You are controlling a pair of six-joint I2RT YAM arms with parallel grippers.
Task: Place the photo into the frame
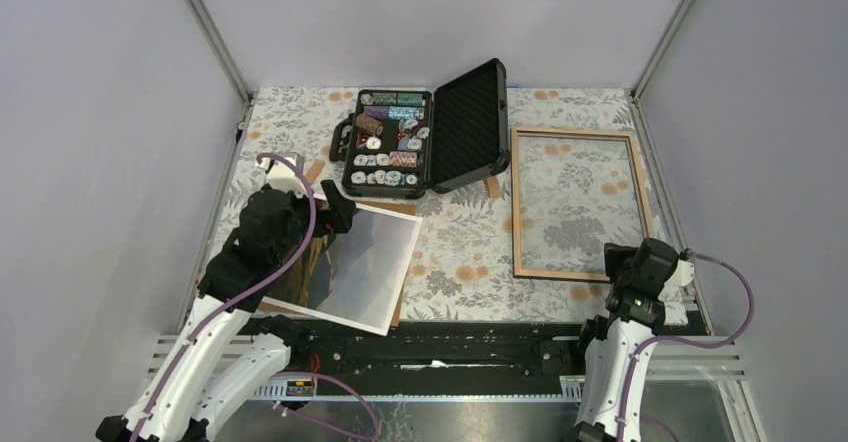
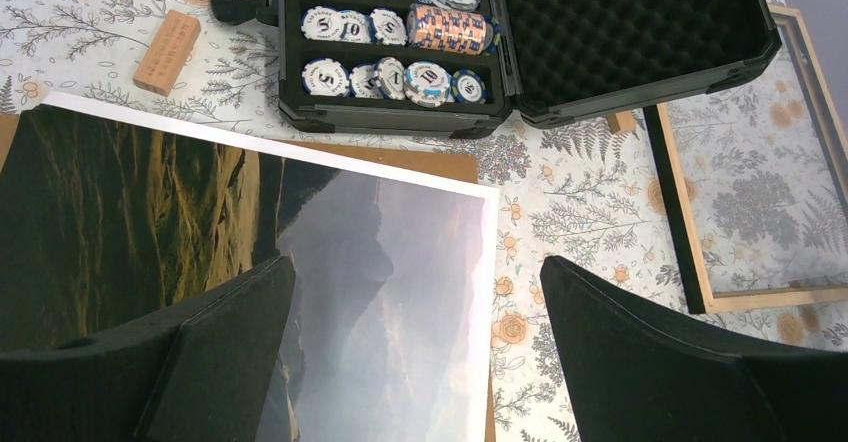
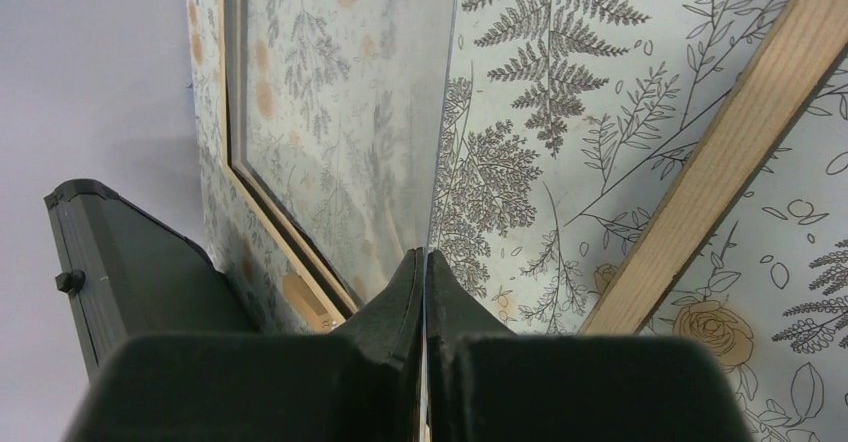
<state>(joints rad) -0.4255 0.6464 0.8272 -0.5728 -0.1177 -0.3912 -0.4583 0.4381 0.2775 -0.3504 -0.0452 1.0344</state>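
While your left gripper [image 2: 418, 357] hangs above the photo [image 1: 368, 265], its jaws stand wide apart. One finger is over the print's dark hillside and the other over the floral tablecloth [image 1: 460, 252] just right of the white border. You cannot tell from the wrist view whether either finger touches anything.

The photo lies face up at the near left of the table, turned a little askew. It rests on a brown backing board [image 2: 400, 157], whose edge shows along the print's far side.

Beyond the photo, at the far middle of the table, sits an open black case [image 1: 470, 127]. It has poker chips [image 1: 385, 147] in its tray and its lid is raised toward the right. A small wooden block [image 2: 168, 52] lies on the cloth left of the case, and a second block [image 1: 493, 187] sits at the near corner of the lid.

The frame [image 1: 517, 202] lies flat at the right side of the table, well apart from the photo. Its light wood side faces up and the cloth pattern shows through its opening.

Your right gripper [image 3: 425, 287] is at the frame's near right corner, its jaws pressed narrow. A thin line runs straight into the gap between them. It looks like the edge of a clear pane [image 3: 340, 112] pinched there, though the reflections make that hard to confirm.
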